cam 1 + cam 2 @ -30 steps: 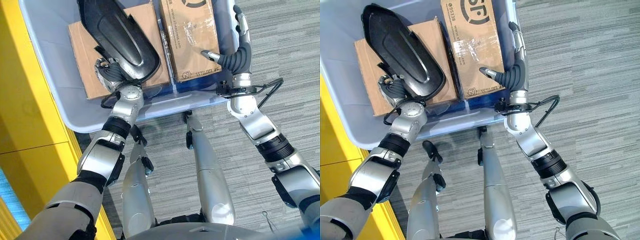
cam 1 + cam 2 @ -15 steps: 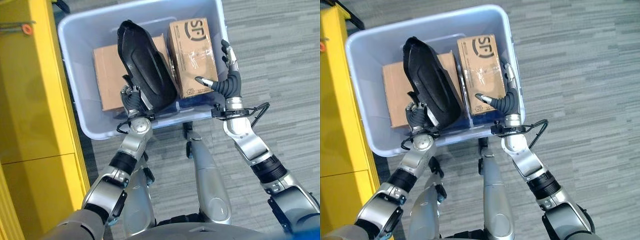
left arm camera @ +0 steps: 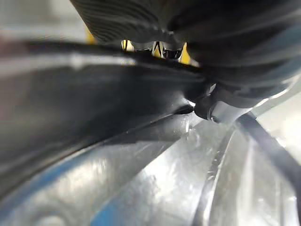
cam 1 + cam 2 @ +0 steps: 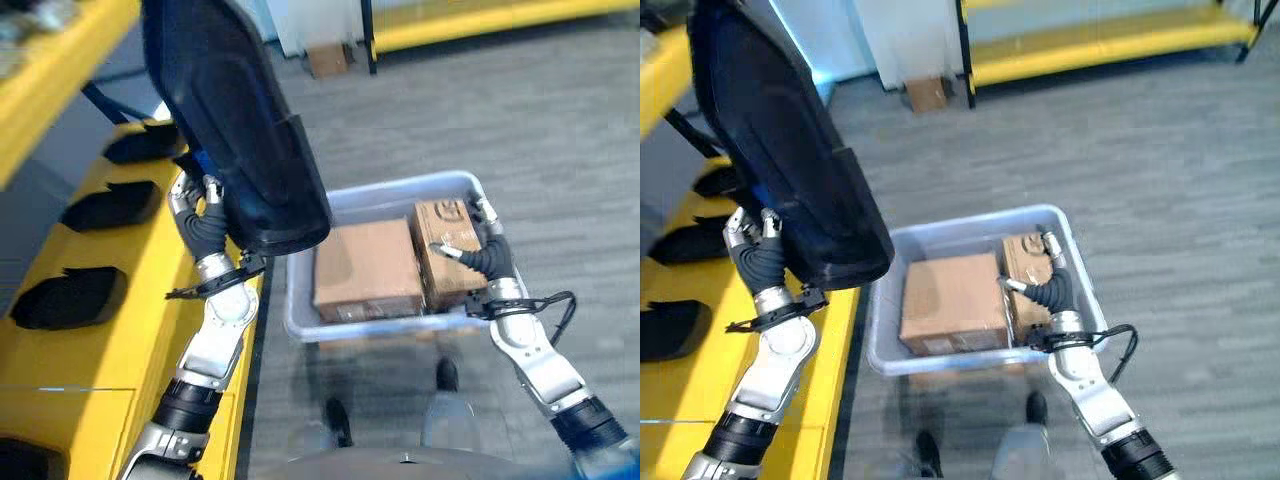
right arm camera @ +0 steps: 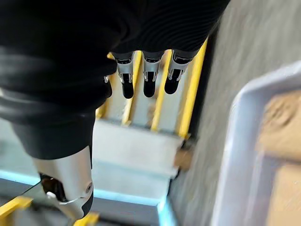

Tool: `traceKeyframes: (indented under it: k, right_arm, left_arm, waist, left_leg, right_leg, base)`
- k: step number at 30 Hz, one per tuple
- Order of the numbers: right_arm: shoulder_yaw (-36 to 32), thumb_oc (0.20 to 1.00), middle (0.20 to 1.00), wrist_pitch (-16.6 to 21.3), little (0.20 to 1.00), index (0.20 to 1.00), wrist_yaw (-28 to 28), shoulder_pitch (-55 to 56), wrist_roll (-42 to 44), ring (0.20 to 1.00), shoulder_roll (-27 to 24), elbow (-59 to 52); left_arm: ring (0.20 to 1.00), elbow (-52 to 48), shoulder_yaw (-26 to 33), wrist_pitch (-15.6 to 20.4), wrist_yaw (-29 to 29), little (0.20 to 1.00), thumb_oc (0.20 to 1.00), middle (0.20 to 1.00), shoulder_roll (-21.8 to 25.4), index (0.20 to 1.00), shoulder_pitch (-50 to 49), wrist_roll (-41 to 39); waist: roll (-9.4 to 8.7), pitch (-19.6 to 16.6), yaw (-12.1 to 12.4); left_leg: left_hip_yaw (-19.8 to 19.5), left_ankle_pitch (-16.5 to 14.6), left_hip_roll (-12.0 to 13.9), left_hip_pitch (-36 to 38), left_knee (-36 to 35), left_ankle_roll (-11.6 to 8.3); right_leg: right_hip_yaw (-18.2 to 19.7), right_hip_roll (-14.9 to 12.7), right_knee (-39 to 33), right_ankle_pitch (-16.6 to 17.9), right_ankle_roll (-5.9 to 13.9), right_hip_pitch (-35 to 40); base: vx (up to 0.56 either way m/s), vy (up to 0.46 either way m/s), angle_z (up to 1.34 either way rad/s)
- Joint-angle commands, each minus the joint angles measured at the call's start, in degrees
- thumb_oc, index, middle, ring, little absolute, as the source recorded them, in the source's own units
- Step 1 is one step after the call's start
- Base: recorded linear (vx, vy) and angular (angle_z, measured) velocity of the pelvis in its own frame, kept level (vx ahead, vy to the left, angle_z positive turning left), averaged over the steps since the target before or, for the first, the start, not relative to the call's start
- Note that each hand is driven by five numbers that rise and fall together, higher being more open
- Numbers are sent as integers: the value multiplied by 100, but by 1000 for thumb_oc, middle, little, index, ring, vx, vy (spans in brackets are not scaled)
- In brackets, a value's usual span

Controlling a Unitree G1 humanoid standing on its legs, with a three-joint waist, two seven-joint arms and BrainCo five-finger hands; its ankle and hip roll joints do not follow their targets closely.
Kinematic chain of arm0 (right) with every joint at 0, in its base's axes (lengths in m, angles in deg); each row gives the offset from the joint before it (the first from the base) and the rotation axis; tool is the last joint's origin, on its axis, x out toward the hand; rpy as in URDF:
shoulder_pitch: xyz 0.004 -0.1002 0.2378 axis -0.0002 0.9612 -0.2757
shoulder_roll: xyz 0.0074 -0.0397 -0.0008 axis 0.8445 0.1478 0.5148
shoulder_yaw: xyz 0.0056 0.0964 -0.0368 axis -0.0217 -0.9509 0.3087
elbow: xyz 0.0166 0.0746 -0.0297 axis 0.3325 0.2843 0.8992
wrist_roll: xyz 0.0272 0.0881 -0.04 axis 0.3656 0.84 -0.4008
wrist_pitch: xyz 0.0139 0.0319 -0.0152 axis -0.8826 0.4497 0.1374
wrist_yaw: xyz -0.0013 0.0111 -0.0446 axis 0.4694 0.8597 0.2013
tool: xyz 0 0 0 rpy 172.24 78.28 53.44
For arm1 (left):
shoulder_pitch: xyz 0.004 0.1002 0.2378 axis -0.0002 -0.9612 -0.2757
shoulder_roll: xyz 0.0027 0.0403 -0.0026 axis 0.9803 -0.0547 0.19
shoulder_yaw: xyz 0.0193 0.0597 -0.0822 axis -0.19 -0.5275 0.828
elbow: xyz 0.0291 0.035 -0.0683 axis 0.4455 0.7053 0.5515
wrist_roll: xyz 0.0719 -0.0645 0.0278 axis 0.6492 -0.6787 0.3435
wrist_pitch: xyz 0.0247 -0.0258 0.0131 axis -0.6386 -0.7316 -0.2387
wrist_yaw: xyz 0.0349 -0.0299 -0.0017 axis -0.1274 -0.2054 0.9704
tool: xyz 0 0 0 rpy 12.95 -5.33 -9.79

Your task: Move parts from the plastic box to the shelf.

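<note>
We hold the black part [image 4: 225, 120] in our left hand [image 4: 205, 215], fingers curled round its lower edge. The part stands up above the hand, tilted, w/ its long body rising toward the top of the eye views. It sits over the gap between the yellow shelf [image 4: 120, 330] and the box [image 4: 380, 195], clear of both. In the left wrist view the part's dark edge [image 3: 94, 94] runs right against the hand's cover.

Our right hand [image 4: 480, 255] is over the right end of the box, above the smaller carton [image 4: 445, 250]; fingers straight and relaxed, gripping nothing, thumb [image 5: 66, 188] apart from the fingers [image 5: 148, 80] in the right wrist view.

2 cartons lie in the box: the bigger carton [image 4: 365, 270] at left, the smaller just beside it. 4 more black parts [image 4: 65, 295] lie on the shelf, left of our left arm.
</note>
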Motion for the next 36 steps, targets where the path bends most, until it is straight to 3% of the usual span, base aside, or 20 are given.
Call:
traceKeyframes:
  k: [1, 5, 8, 10, 13, 15, 17, 20, 24, 27, 29, 31, 35, 36]
  right_arm:
    - [10, 1000, 1000, 68, 1000, 1000, -378, -438, 267, 1000, 152, -305]
    - [203, 1000, 1000, -96, 1000, 1000, -794, -210, 399, 1000, 322, -597]
    - [227, 1000, 1000, -141, 1000, 1000, -992, -145, 465, 1000, 307, -737]
    - [349, 1000, 1000, -77, 1000, 1000, -1007, -203, 494, 1000, 324, -819]
    - [367, 1000, 1000, -22, 1000, 1000, -888, -224, 583, 1000, 412, -829]
    - [337, 1000, 1000, 57, 1000, 1000, -827, -223, 610, 1000, 440, -803]
    - [231, 1000, 1000, 105, 1000, 1000, -728, -170, 737, 1000, 464, -787]
    - [114, 1000, 1000, 111, 1000, 1000, -720, -341, 777, 1000, 370, -742]
    - [232, 1000, 1000, 352, 1000, 1000, -578, -662, 719, 1000, 298, -453]
    - [218, 1000, 1000, 465, 1000, 1000, -484, -884, 683, 1000, 234, -368]
    - [205, 1000, 1000, 664, 1000, 1000, -266, -897, 562, 1000, 265, -228]
    - [83, 1000, 1000, 682, 1000, 1000, -178, -553, 521, 1000, 199, -334]
    - [79, 1000, 1000, 680, 1000, 1000, -181, -541, 523, 1000, 196, -341]
    - [-126, 1000, 1000, 603, 1000, 1000, -467, -335, 715, 1000, 84, -334]
  left_arm:
    - [200, -368, 339, 79, -235, 200, 200, 200, 118, 200, 323, 203]
    - [200, -793, 539, 23, -674, 200, 200, 200, 283, 200, -474, 446]
    - [200, -862, 623, 75, -967, 200, 200, 200, 377, 200, -722, 481]
    - [200, -847, 557, 234, -1353, 200, 200, 200, 491, 200, -753, 527]
    - [200, -778, 375, 330, -1725, 200, 200, 200, 529, 200, -612, 638]
    - [200, -718, 190, 374, -1921, 200, 200, 200, 567, 200, -481, 735]
    - [200, -669, -46, 437, -2142, 200, 200, 200, 669, 200, -395, 975]
    - [200, -456, -335, 465, -2402, 200, 200, 200, 781, 200, -545, 926]
    - [200, -166, -560, 511, -2345, 200, 200, 200, 769, 200, -556, 799]
    - [200, -13, -683, 626, -2249, 200, 200, 200, 776, 200, -452, 748]
    - [200, 166, -756, 690, -2434, 200, 200, 200, 722, 200, -312, 906]
    - [200, 374, -918, 548, -2830, 200, 200, 200, 644, 200, -188, 964]
    - [200, 369, -921, 543, -2835, 200, 200, 200, 644, 200, -193, 961]
    - [200, 383, -1067, 379, -2944, 200, 200, 200, 643, 200, -309, 1108]
  waist:
    - [-276, 533, 31]
    - [-407, 346, 436]
    - [-509, 270, 610]
    - [-666, 252, 784]
    - [-733, 194, 827]
    - [-749, 141, 789]
    - [-760, 121, 689]
    - [-783, 183, 656]
    - [-786, 402, 836]
    - [-745, 573, 861]
    - [-702, 728, 781]
    - [-677, 671, 475]
    - [-680, 691, 464]
    - [-715, 563, 217]
  left_leg:
    - [-371, 355, 551, -546, 147, -312]
    - [-600, 233, 348, -280, -123, -215]
    - [-640, 121, 205, -252, -172, -117]
    - [-736, -19, -25, -267, -156, 110]
    - [-817, -58, -174, -271, -190, 268]
    - [-986, -60, -260, -313, -220, 368]
    - [-1318, -93, -365, -360, -220, 534]
    - [-1829, 89, -697, -553, -220, 576]
    - [-2051, 306, -836, -993, -29, 384]
    - [-2063, 404, -842, -1423, 185, 302]
    - [-1558, 452, -736, -1739, 366, 204]
    - [-279, 431, -282, -1668, 492, 63]
    - [-292, 400, -290, -1648, 520, 59]
    - [73, 172, 202, -1311, 860, 40]
  right_leg:
    - [-622, 582, 39, -891, -559, 568]
    - [-980, 538, -321, -681, -338, 949]
    - [-1093, 470, -453, -526, -159, 1000]
    - [-1023, 294, -453, -311, 91, 913]
    - [-944, 208, -392, -215, 159, 902]
    - [-723, 257, -258, -234, 124, 811]
    - [-236, 586, 453, -481, 0, 559]
    - [242, 1605, 1746, -750, -295, 112]
    - [275, 1808, 1080, -1135, -579, 296]
    - [366, 1834, 885, -1203, -651, 231]
    - [239, 1828, 564, -1167, -690, 335]
    - [-333, 1700, 239, -1054, -688, 526]
    - [-346, 1695, 226, -1066, -684, 571]
    - [-584, 1380, 245, -987, -734, 554]
  base:
    - [41, 105, 57]
    - [-46, 195, 49]
    - [-79, 229, 32]
    - [-119, 308, 32]
    - [-52, 201, 36]
    - [-29, 126, 46]
    - [-83, 114, 73]
    - [-192, 7, 71]
    - [-224, -145, 20]
    - [-251, -118, 16]
    - [-295, -228, 43]
    - [-102, -156, 151]
    - [-31, 19, 82]
    - [-151, 193, 16]
